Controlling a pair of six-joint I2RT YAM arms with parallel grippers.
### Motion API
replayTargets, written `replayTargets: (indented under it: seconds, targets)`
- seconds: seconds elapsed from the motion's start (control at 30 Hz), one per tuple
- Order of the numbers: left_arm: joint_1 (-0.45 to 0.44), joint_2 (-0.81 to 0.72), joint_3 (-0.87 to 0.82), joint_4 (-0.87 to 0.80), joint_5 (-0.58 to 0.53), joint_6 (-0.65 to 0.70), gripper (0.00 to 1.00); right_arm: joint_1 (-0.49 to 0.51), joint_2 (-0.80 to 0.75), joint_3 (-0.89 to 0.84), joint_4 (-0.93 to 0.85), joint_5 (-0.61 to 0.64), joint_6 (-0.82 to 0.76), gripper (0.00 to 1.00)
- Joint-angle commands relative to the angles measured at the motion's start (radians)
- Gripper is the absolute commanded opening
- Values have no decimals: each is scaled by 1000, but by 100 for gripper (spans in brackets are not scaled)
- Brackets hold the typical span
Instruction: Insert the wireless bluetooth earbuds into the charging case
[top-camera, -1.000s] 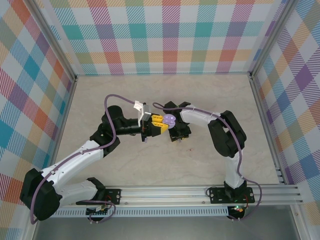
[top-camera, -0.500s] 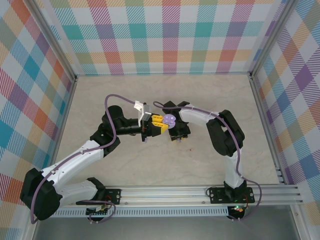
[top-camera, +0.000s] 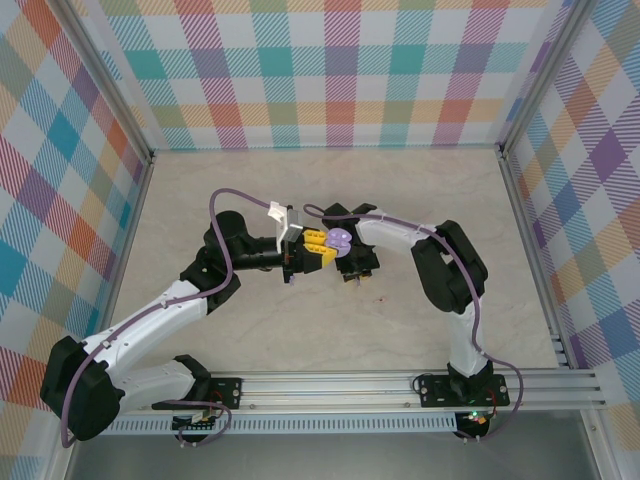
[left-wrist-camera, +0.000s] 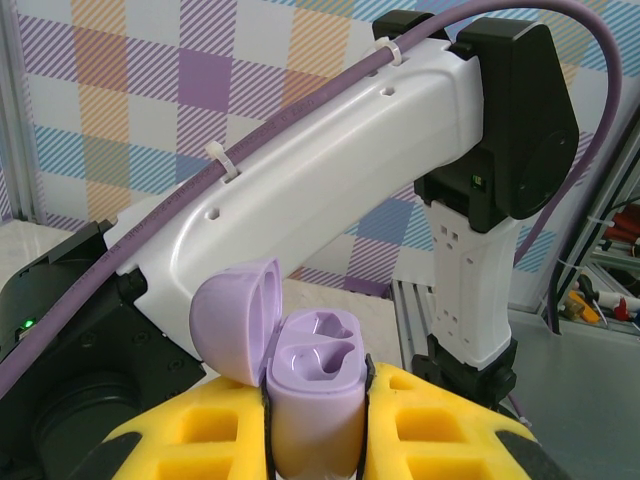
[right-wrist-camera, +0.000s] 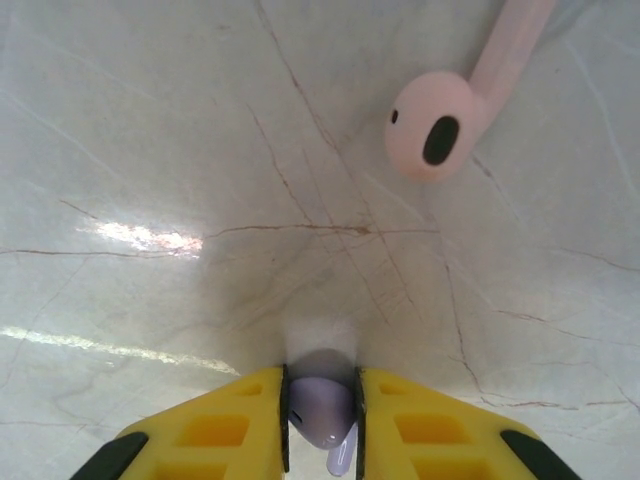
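While L tool (left-wrist-camera: 315, 435) grips case (left-wrist-camera: 313, 362), R tool (right-wrist-camera: 322, 430) pinches earbud (right-wrist-camera: 317, 405).

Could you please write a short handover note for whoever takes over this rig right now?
The left gripper is shut on the charging case; its lid is open and both wells are empty.
The right gripper is shut on the held earbud, low over the table.
The second earbud lies loose on the table, ahead of the right gripper.
Done: case open and held, one earbud grasped.
Left: seat both earbuds in the case.
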Motion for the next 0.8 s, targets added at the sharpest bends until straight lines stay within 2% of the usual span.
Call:
replayTargets:
  seconds: [0.0,0.3,0.5,0.77]
  targets:
    - [-2,5,24,3,-3,13,18,5,5,-32,1,26,6,23]
    - [-3,11,9,-1,-65,-9,18,-50,-108,-125,114,-14,-40,22]
    - [2,55,-3,16,-108,-72,19,-109,-223,-229,226,-68,-56,21]
    - [9,95,-63,87,-208,-120,19,-162,-383,-335,312,-88,-56,21]
